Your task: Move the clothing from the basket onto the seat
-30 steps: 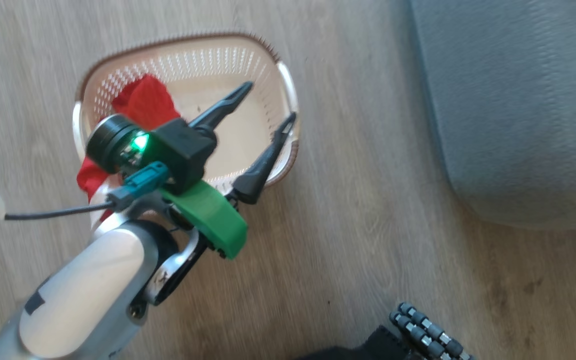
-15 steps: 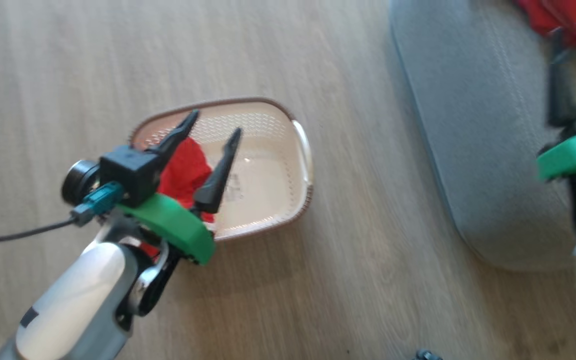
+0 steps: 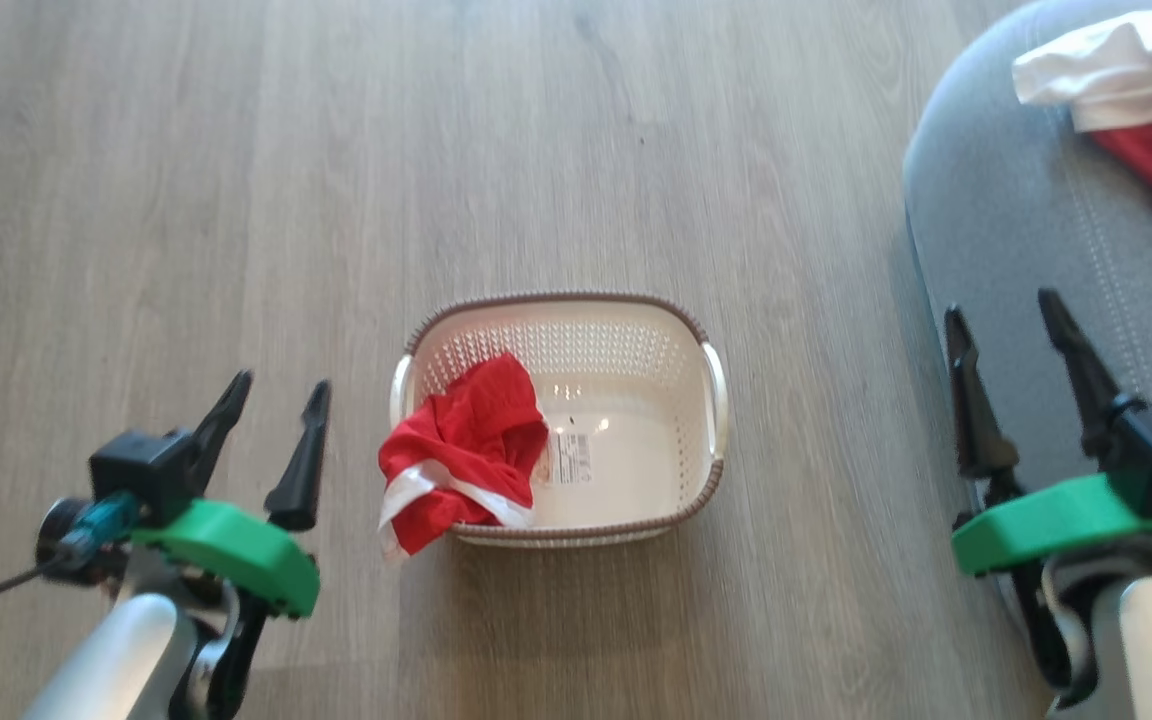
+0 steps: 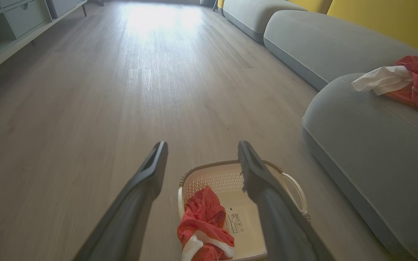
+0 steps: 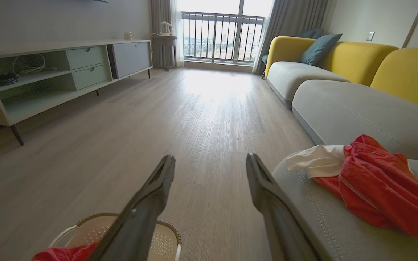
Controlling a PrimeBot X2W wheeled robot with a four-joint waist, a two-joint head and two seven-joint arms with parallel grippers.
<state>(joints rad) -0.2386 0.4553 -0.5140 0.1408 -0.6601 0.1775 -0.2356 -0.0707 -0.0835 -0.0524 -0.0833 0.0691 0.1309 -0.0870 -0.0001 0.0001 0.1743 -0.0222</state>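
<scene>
The cream basket [image 3: 711, 390] [image 4: 296, 188] [image 5: 165, 235] stands on the wood floor in the middle of the head view. A red garment with white trim [image 3: 461, 450] [image 4: 203, 223] drapes over its left rim. More red and white clothing [image 3: 1151, 100] [image 4: 408, 81] [image 5: 368, 177] lies on the grey seat [image 3: 1016, 240] [image 4: 372, 145] [image 5: 325, 217] at the right. My left gripper [image 3: 276, 385] [image 4: 200, 150] hangs open and empty left of the basket. Over the seat's near edge my right gripper [image 3: 1001, 310] [image 5: 210, 163] is open and empty too.
A long grey and yellow sofa [image 5: 339, 101] runs along the right wall. A low cabinet with drawers and shelves [image 5: 49, 76] lines the left wall. A balcony door [image 5: 223, 32] lies at the far end, with wood floor [image 5: 201, 108] between.
The head camera has swung and pulled back, so the whole picture shifted. My left gripper has drawn out from over the basket to its left side. The right gripper has come into view, open.
</scene>
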